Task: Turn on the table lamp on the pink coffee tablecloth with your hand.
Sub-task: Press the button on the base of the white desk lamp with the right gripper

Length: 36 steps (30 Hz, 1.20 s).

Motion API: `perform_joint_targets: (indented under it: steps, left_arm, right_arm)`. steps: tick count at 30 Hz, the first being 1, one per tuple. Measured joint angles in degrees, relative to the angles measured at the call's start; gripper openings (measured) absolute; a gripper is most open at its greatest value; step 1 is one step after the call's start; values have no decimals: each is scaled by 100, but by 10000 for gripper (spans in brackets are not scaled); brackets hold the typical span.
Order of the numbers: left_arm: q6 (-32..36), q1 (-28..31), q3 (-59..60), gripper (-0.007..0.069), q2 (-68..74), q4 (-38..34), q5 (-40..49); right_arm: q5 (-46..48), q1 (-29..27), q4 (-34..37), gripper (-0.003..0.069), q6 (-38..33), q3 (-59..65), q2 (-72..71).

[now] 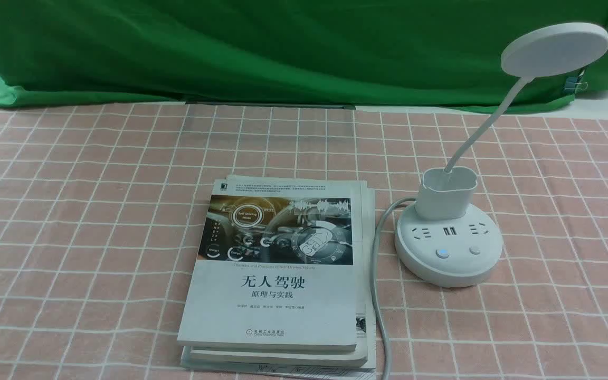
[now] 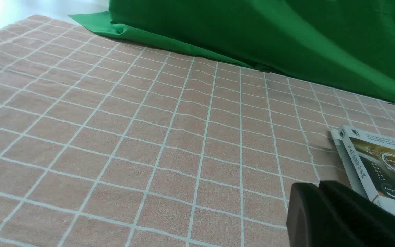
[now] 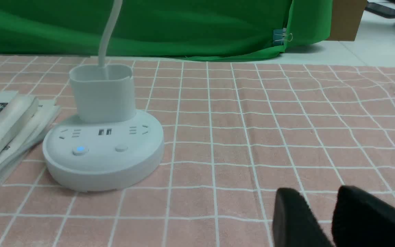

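The white table lamp stands on the pink coffee tablecloth (image 1: 72,211) at the right. Its round base (image 1: 447,248) bears sockets and two buttons; the left button (image 1: 442,253) glows blue. The gooseneck rises from the cup holder (image 1: 446,192) to the flat disc head (image 1: 554,48), which shows no glow. The base also shows in the right wrist view (image 3: 103,154). My right gripper (image 3: 317,195) is open and empty, held above the cloth, well clear of the base. My left gripper (image 2: 317,185) is shut and empty beside the books. Neither gripper shows in the front view; the jointed hand is out of view.
A stack of books (image 1: 277,274) lies mid-table just left of the lamp, also in the left wrist view (image 2: 382,164). The lamp's white cord (image 1: 378,295) runs between books and base toward the front edge. A green cloth (image 1: 283,47) hangs along the back.
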Motion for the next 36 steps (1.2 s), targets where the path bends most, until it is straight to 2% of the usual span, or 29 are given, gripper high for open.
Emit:
perform_joint_targets:
  steps: [31, 36]
  left_arm:
    - [6, 0, 0, 19, 0, 0, -6]
    - [6, 0, 0, 19, 0, 0, -6]
  right_arm:
    - [5, 0, 6, 237, 0, 0, 0]
    - [-245, 0, 6, 237, 0, 0, 0]
